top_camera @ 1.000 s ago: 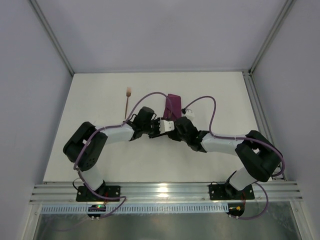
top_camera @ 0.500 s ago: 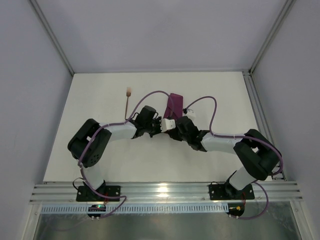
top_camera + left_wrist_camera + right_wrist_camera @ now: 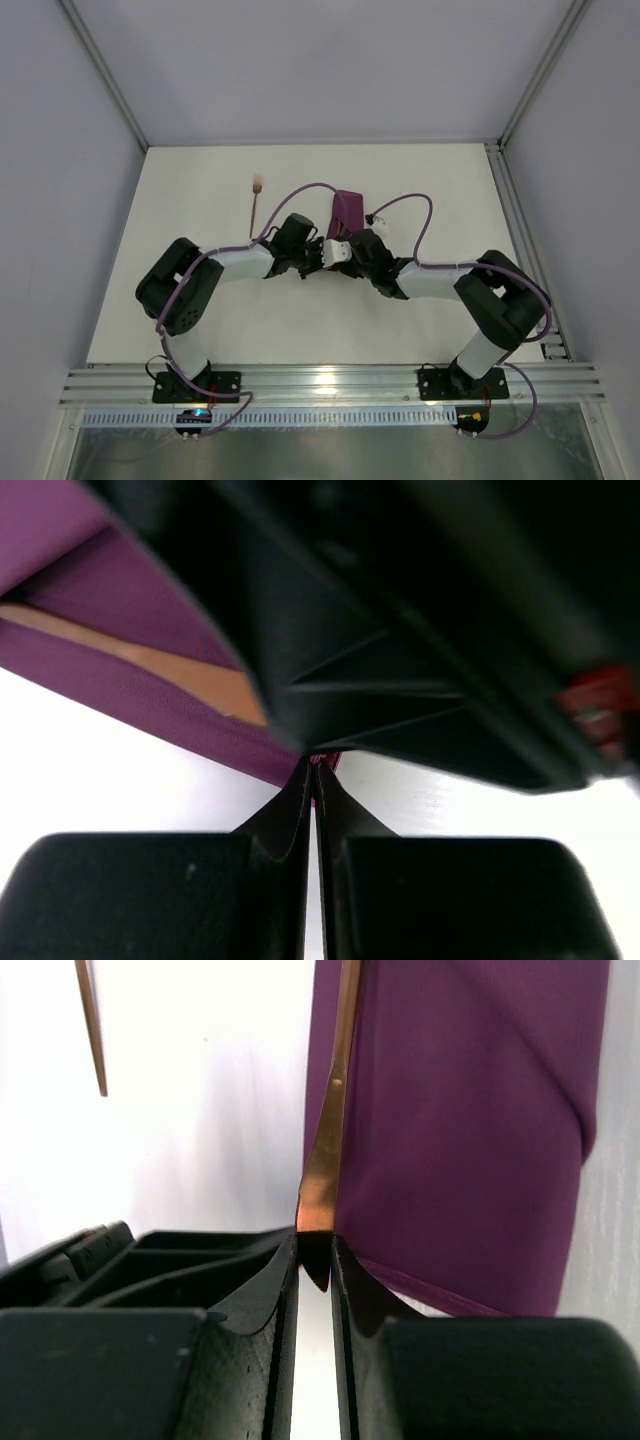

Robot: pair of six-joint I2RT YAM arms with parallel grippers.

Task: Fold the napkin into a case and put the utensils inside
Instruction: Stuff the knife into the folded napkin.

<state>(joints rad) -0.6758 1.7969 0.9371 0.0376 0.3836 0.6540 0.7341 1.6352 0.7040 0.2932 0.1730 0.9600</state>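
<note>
The right gripper [image 3: 316, 1252] pinches the flat copper utensil [image 3: 335, 1100] by its end, fingers almost together. The left gripper [image 3: 313, 780] is closed on the soft purple case [image 3: 470, 1130] edge. Farther, the thin fork [image 3: 255, 207] lies apart on the table [image 3: 200, 320].

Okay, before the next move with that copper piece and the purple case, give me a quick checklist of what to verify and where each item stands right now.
1. Right gripper grip on the copper utensil: ok, shut on its blade end.
2. Left gripper hold on the case: ok, pinching the cloth edge.
3. Copper utensil between the cloth layers: ok, the left wrist view shows copper flanked by purple.
4. How deep it sits: cannot tell.
5. Fork in the case: not ok, it lies on the table, apart to the left.
</note>
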